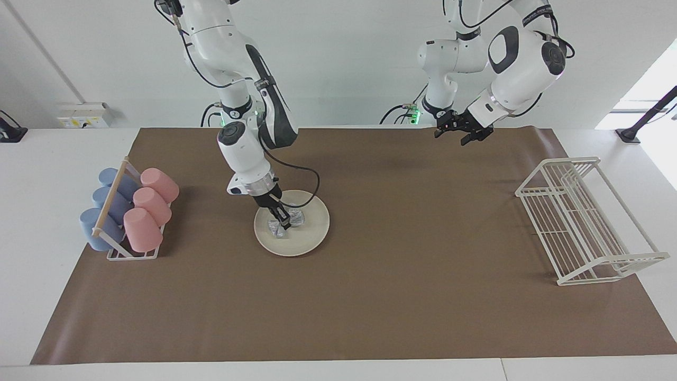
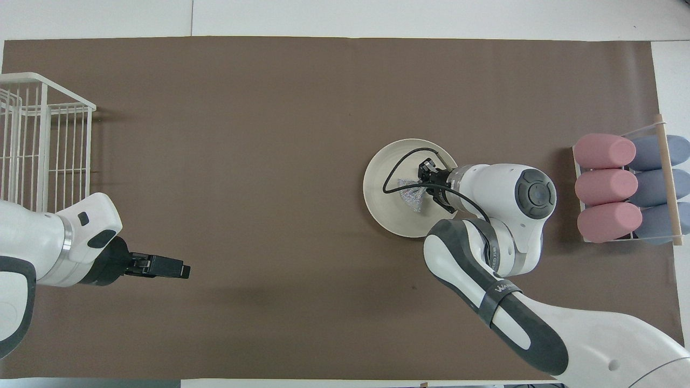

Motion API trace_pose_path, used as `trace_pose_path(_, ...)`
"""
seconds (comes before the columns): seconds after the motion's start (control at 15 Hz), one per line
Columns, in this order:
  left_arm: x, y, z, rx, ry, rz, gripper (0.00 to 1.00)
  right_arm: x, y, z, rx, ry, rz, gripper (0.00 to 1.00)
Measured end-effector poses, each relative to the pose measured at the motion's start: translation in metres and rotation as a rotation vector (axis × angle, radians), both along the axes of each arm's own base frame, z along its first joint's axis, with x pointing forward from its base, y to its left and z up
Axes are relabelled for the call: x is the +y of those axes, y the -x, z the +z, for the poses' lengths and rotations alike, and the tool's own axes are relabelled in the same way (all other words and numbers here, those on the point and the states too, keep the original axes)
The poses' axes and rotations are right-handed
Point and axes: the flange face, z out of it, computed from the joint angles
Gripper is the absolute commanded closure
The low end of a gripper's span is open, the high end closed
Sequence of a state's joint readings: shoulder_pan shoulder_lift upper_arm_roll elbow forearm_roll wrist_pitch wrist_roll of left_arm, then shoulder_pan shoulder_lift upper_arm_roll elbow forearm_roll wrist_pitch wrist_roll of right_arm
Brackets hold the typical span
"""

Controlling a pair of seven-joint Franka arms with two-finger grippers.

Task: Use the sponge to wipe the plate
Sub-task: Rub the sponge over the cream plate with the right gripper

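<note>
The cream-white plate (image 1: 309,238) lies on the brown mat toward the right arm's end of the table; it also shows in the overhead view (image 2: 385,207). My right gripper (image 1: 281,218) reaches down onto the plate and is shut on the silvery sponge (image 1: 295,218), holding it against the plate's surface. In the overhead view the sponge (image 2: 409,196) sticks out from under the right gripper (image 2: 427,182). My left gripper (image 1: 461,133) waits raised over the left arm's side of the mat, apart from the plate; it also shows in the overhead view (image 2: 178,268).
A rack of pink cups (image 1: 143,228) and blue cups (image 1: 95,227) stands at the right arm's end of the mat. A white wire rack (image 1: 582,222) stands at the left arm's end. A black cable loops over the plate.
</note>
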State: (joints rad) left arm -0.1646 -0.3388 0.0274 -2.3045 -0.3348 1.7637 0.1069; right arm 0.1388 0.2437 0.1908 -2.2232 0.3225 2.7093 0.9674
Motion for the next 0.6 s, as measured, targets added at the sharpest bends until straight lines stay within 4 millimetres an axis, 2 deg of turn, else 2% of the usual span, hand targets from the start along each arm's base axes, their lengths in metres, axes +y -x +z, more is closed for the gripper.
trace_pose_path(0.33, 0.000, -0.001, 0.001, -0.006, 0.000, 0.005, 0.00, 0.001, 0.000, 0.000, 0.004, -0.002, -0.011, 1.00)
trace_pose_path(0.47, 0.001, -0.002, 0.001, -0.011, 0.000, 0.009, 0.00, 0.017, 0.006, 0.000, 0.018, -0.014, -0.040, 1.00)
trace_pose_path(0.6, 0.001, -0.003, 0.002, -0.019, 0.000, 0.013, 0.00, 0.046, 0.017, 0.001, 0.039, -0.030, -0.068, 1.00)
